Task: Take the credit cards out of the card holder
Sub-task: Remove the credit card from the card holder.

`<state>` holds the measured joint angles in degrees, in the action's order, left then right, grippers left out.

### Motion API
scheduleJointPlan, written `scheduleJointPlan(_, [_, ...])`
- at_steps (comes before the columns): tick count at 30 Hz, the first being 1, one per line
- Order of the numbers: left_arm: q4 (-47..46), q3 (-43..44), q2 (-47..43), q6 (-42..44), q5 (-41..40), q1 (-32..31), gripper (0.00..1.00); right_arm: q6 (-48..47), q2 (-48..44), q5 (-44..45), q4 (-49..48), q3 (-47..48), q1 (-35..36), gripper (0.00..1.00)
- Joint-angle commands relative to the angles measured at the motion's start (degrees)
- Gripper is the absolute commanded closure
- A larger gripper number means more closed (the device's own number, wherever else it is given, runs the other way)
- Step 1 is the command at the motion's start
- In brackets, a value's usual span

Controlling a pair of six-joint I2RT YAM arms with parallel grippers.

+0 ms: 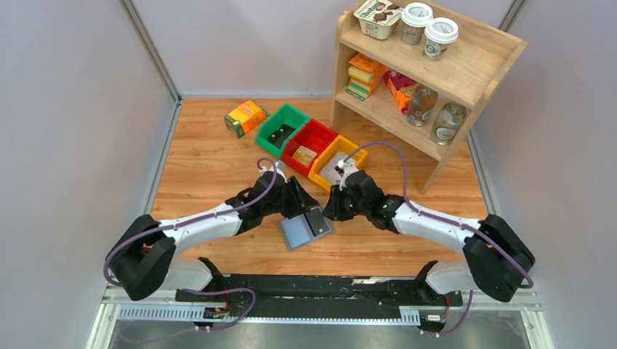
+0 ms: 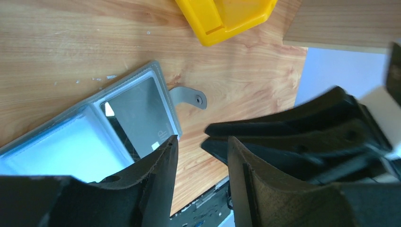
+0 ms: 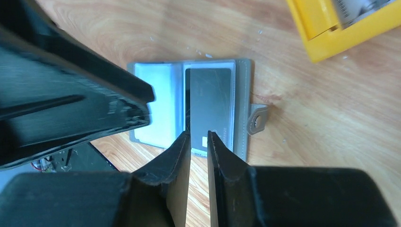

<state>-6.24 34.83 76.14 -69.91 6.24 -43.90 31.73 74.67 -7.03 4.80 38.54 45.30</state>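
Yellow bin [image 2: 215, 26] near wooden shelf [image 1: 466, 71] (paper cups [image 1: 441, 36], perhaps, atop).

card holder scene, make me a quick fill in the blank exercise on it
1. The card holder lies ___ on the wooden table.
2. The card showing in its clear pocket is ___ in colour.
3. The bin nearest the card holder is ___ in colour.

Missing words: open; black; yellow

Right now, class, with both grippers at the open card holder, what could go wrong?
The card holder seems unpinned on the table; tugging the black card with the right gripper might drag the whole holder along. The left gripper sits very close to the right one, so they may collide.
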Motion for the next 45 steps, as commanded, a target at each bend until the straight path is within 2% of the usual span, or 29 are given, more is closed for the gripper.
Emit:
scheduleJointPlan(1, [3.95,-2.3,-4.24,3.55,-1.85,0.22,0.48,0.71,5.12,-5.36,-3.74,2.23,-0.12,0.78])
scheduleJointPlan(7, [-0.34,-7.66,-2.05,1.97,2.28,1.18,0.48,1.58,10.66,-7.03,-2.34,4.26,-0.91,0.8])
scheduleJointPlan(20, [-3.16,-7.85,2.17,1.18,3.78,1.27,0.47,4.92,18.05,-11.25,-0.14,3.91,-5.31,0.82])
scheduleJointPlan(36, [-3.69,-5.3,6.21,1.53,2.11,1.27,0.48,5.1,18.14,-12.22,-0.75,3.38,-5.92,0.82])
scheduleJointPlan(45, [-7.72,-6.53,10.69,-0.23,3.34,1.27,0.48,5.1,18.05,-12.4,-0.84,3.38,-5.92,0.82])
